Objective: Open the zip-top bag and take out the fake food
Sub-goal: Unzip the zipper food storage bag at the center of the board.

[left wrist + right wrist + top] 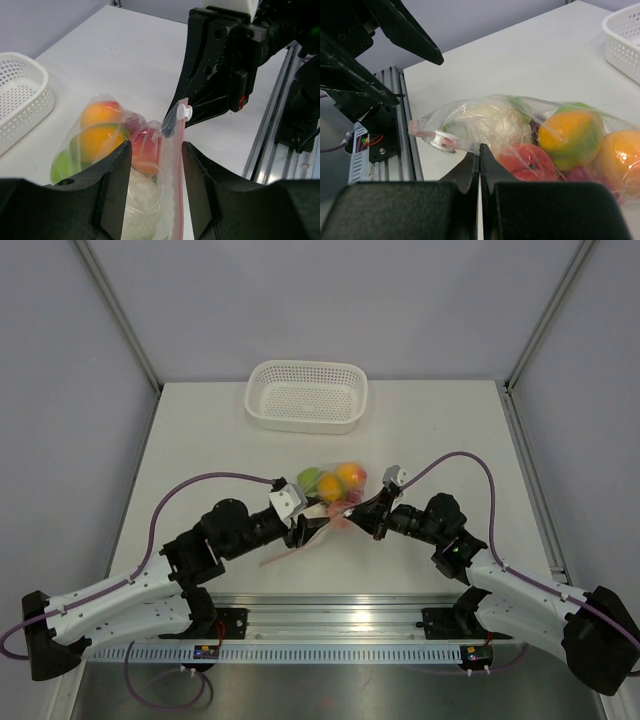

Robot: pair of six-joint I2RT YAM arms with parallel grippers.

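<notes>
The zip-top bag (330, 492) lies mid-table, clear plastic with a pink zip strip (177, 200) and a white slider (442, 140). Inside it is the fake food: white cauliflower (490, 122), a red piece (527, 162), an orange-and-green fruit (570, 136) and an orange one (97, 140). My right gripper (480, 149) is shut, pinching the bag's film just beside the slider. My left gripper (156, 150) is open at the bag's near-left end, its fingers (115, 190) on either side of the zip strip with gaps on both sides.
A white perforated basket (307, 395) stands at the back of the table behind the bag. The aluminium rail (340, 615) carrying the arm bases runs along the near edge. The two wrists sit close together over the bag, with the right wrist's body (220, 65) just beyond my left fingers.
</notes>
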